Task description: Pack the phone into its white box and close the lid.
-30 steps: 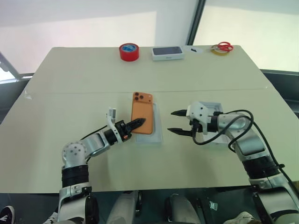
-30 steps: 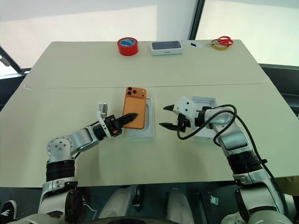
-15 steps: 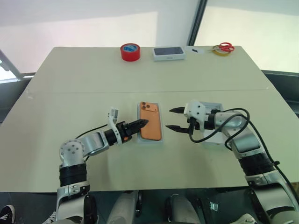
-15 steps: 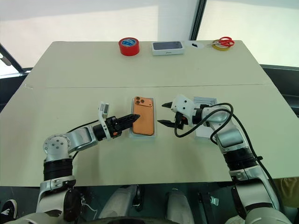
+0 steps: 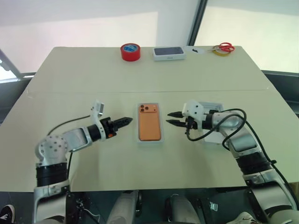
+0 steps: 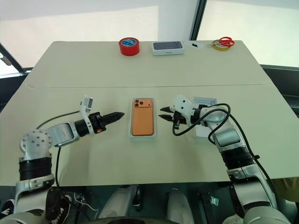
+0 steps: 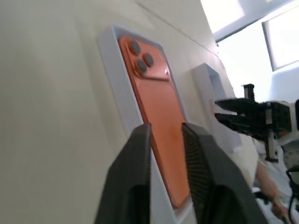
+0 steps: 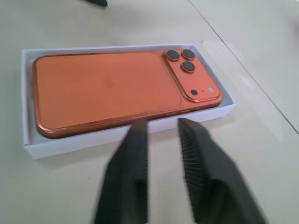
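Note:
The orange phone (image 5: 149, 124) lies back-up and flat inside the white box (image 8: 93, 143), its three lenses at the far corner. The box rests mid-table between my two arms. My left gripper (image 5: 130, 119) hovers to the left of the box, apart from it, closing on nothing and pointing at it. Just right of the box is my right gripper (image 5: 169, 118), its fingers partly open and closing with nothing between them. The lid (image 5: 212, 105), a shallow white shell, lies on the table under my right forearm, partly hidden by the arm and its cable.
Along the far edge stand a red tape roll (image 5: 130, 51), a sealed white box with a dark phone picture (image 5: 168, 52), and red-handled scissors (image 5: 224, 46) beside a yellow tape ring (image 5: 217, 51). Bare tabletop stretches left of my left arm.
The phone has settled flat into the white box. My left gripper let go of it, drew back to the left and is closing. The right gripper's fingers are closing beside the box.

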Available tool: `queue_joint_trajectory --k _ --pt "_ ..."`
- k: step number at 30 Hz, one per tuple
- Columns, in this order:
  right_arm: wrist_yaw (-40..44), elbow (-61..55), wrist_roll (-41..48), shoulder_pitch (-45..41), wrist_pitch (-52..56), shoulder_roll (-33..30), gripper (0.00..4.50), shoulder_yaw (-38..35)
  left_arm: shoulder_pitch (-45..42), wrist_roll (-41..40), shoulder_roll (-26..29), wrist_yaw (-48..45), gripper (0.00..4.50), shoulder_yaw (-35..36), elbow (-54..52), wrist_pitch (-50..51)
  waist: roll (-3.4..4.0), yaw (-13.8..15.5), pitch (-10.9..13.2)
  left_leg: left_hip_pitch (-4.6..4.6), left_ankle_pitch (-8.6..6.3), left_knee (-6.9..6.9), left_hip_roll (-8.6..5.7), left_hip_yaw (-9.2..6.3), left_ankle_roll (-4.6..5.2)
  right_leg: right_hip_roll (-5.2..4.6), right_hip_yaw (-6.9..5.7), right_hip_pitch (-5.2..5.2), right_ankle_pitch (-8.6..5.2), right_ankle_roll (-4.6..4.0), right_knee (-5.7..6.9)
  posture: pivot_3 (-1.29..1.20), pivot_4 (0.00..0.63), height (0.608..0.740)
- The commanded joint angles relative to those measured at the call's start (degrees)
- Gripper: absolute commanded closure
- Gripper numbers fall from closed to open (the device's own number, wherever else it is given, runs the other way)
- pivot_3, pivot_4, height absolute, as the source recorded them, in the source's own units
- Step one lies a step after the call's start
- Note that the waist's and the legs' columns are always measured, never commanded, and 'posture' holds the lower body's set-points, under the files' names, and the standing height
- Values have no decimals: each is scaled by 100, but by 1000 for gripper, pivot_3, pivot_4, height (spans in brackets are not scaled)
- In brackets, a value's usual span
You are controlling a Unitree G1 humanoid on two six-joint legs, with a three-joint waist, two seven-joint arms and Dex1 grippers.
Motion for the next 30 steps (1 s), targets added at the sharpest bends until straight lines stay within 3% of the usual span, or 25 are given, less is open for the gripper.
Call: queue_joint_trajectory --k 1,5,7,11,21,30 --pt "-220 197 -291 -206 -293 5 4500 47 -89 1371 546 -813 4463 -1068 -44 -1178 0 -11 0 1 0 -2 0 0 0 -1 0 0 0 0 -1 0 150 738" --pt "-332 432 -682 -229 -646 39 4500 309 -128 2351 796 -1603 4463 -2110 16 -2021 4 -5 -2 2 1 -28 -4 6 -3 -4 4 -6 0 -3 -11 0 150 738" --pt "-531 582 -1088 -250 -885 52 4500 547 -200 3247 870 -1787 4463 -2783 176 -2800 4 -11 -1 0 3 -37 -5 6 -5 -5 4 -14 1 -2 -13 0 150 738" --pt "-659 653 -1196 -292 -904 163 4500 628 -227 4067 760 -2170 4463 -3189 632 -3966 6 -15 -1 2 16 -61 -3 7 -24 -4 6 -27 1 -3 -11 0 150 738" --pt "-599 484 -1194 -225 -938 129 4500 603 -273 4438 -93 -2893 4463 -3478 984 -4182 7 13 -1 4 14 -50 -7 5 -17 -9 6 -18 2 -3 -8 0 150 738" --pt "-290 -17 -1110 292 -822 -651 4500 297 -634 4789 -934 -3142 4463 -3700 1241 -4189 9 130 0 -1 -1 -5 -8 3 7 -9 -1 1 3 -2 -7 0 150 738"
